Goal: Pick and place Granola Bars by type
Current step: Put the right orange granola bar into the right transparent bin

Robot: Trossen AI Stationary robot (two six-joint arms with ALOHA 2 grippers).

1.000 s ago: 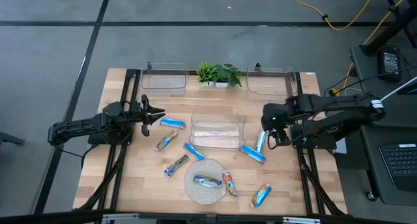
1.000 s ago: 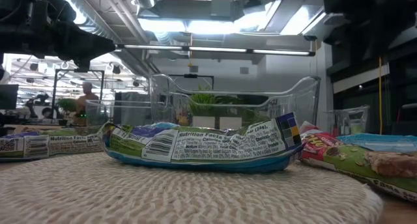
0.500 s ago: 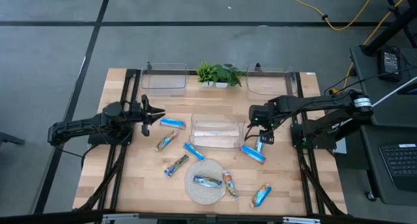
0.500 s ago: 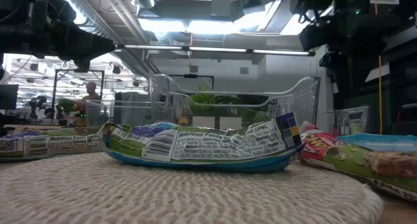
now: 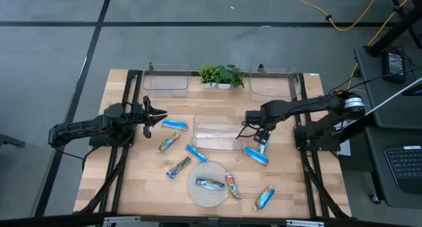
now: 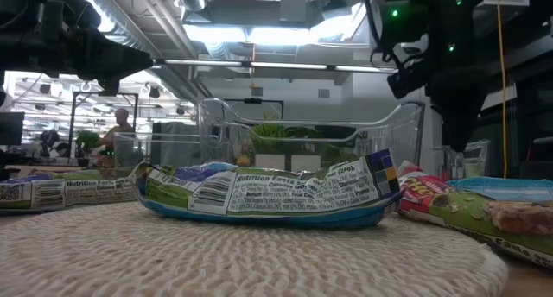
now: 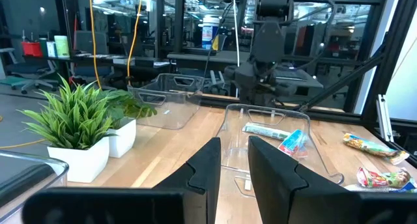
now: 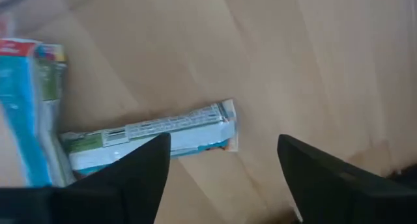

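Granola Bars — wrapped bars scattered over the near half of the wooden table (image 5: 132, 187). In the high view, one bright blue bar (image 5: 174, 125) lies just in front of the left gripper (image 5: 160, 115); a printed bar (image 5: 168, 143), another blue bar (image 5: 196, 153) and a further printed bar (image 5: 178, 167) trail diagonally toward the round woven mat (image 5: 198, 191), which carries two bars (image 5: 211, 183) and (image 5: 233, 186). A last bar (image 5: 264, 198) rests near the front right. Beside the central clear bin (image 5: 220, 136) lie two more: a blue bar (image 5: 256, 156) flat on the wood, and a bar (image 5: 263, 142) directly below the right gripper (image 5: 253, 131).

The right wrist view shows the step in hand: a blue-and-white bar (image 8: 148, 137) lies on bare wood between the spread fingers (image 8: 329, 185), nothing pinched yet, with a second wrapper (image 8: 26, 113) touching its far end. Judged from this, a pick is being lined up. To do it well, the fingers should straddle the bar's narrow width, not its length, descend until the tips nearly meet the wood, and close on the middle — clear of the neighbouring wrapper, which could otherwise be dragged along or caught.

The left gripper hovers above the table's left side, its fingers slightly parted and empty. Two empty clear bins (image 5: 165, 78) and (image 5: 270, 82) flank a potted plant (image 5: 221, 74) at the back edge.
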